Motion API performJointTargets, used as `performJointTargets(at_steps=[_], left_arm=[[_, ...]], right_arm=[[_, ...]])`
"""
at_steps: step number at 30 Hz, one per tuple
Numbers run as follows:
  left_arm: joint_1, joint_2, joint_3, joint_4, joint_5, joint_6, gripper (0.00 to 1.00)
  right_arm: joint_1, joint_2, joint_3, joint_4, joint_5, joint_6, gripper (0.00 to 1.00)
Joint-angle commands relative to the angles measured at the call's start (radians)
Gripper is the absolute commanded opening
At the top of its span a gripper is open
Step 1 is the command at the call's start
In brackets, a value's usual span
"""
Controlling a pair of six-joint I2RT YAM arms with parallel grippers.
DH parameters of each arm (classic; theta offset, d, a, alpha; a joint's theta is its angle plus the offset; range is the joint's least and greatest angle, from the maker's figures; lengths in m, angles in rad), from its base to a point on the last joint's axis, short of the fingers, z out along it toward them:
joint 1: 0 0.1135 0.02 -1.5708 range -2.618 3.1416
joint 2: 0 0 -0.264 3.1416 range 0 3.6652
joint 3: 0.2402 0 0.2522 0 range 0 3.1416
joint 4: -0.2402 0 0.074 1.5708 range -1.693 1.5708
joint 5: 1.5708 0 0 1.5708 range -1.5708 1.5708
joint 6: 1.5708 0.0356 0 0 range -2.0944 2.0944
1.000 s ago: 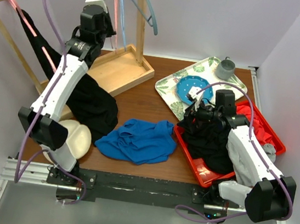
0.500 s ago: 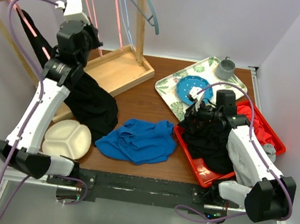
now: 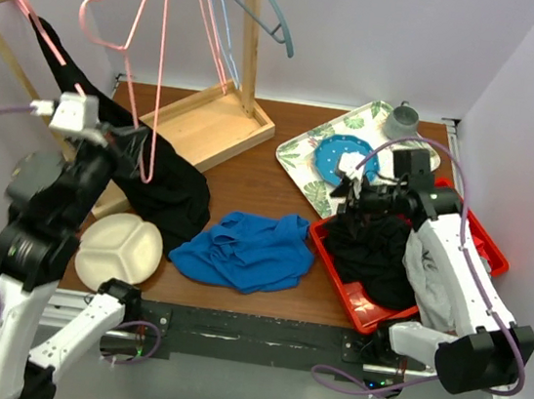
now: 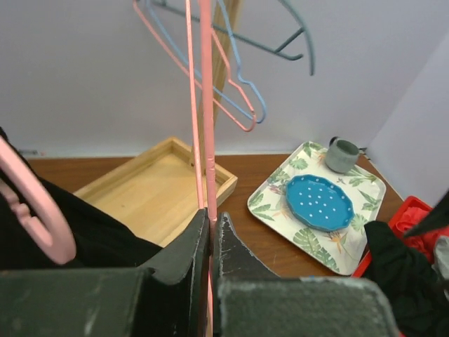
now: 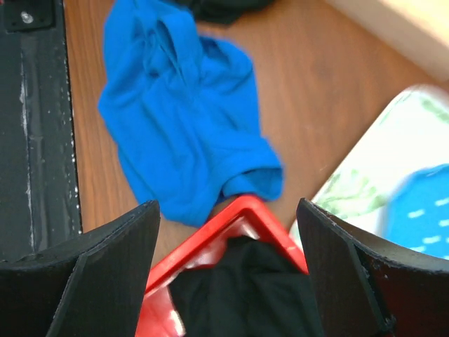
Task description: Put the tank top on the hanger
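Note:
The tank top (image 3: 246,249) lies crumpled on the brown table between the arms, and its blue fabric (image 5: 182,119) fills the top of the right wrist view. My left gripper (image 3: 138,171) is raised at the left and shut on the thin wire of the pink hanger (image 3: 143,55). The hanger's hook curls out to the left below the wooden rod. In the left wrist view the wire of the hanger (image 4: 205,105) runs straight up from my left gripper (image 4: 210,219). My right gripper (image 5: 228,232) stands open and holds nothing. In the top view my right gripper (image 3: 355,191) hovers over the red bin's far-left corner.
The red bin (image 3: 482,248) holds black and grey clothes. A leaf-print tray (image 3: 308,146) carries a blue plate (image 3: 341,158) and a grey mug (image 3: 401,122). The wooden rack (image 3: 203,122) holds a grey-blue hanger (image 3: 262,12), other pink hangers and a black garment (image 3: 165,186). A white divided plate (image 3: 122,249) lies front left.
My left arm has swung left from the rod toward the near edge, carrying the pink hanger with it. My right gripper has risen slightly.

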Motion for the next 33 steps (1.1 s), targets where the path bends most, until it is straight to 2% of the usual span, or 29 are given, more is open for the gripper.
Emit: performJointTargets(at_steps=[1,6,9,13,16,19,24,29,33], left_arm=[[-0.012,-0.146,-0.039,-0.045,0.133,0.132,0.0],[-0.055,-0.167,-0.024,-0.103,0.262,0.208,0.0],[-0.078,-0.115,-0.041,-0.115,0.415,0.216,0.0],[-0.084,0.037,-0.093,-0.103,0.732,0.206,0.0],[-0.095,0.114,-0.174,-0.04,0.889,0.193,0.0],[-0.171,0.174,-0.217,-0.028,0.862,0.215,0.0],[-0.303,0.225,-0.268,0.044,0.841,0.193,0.0],[-0.342,0.241,-0.297,0.09,0.847,0.176,0.0],[-0.346,0.237,-0.317,0.099,0.847,0.176,0.0]], right_arm=[[0.019,0.017,0.267,-0.257,-0.091,-0.127,0.83],[0.044,0.027,0.489,-0.356,-0.108,-0.127,0.86],[0.05,0.027,0.613,-0.363,-0.143,-0.102,0.91],[0.052,0.048,0.757,-0.383,-0.203,-0.101,0.98],[0.052,0.062,0.777,-0.409,-0.232,-0.142,0.99],[0.055,0.06,0.716,-0.403,-0.227,-0.151,0.99],[0.09,0.054,0.547,-0.32,-0.134,-0.131,0.99],[0.176,0.082,0.412,-0.271,-0.053,-0.121,0.98],[0.2,0.096,0.357,-0.246,-0.057,-0.099,0.95]])
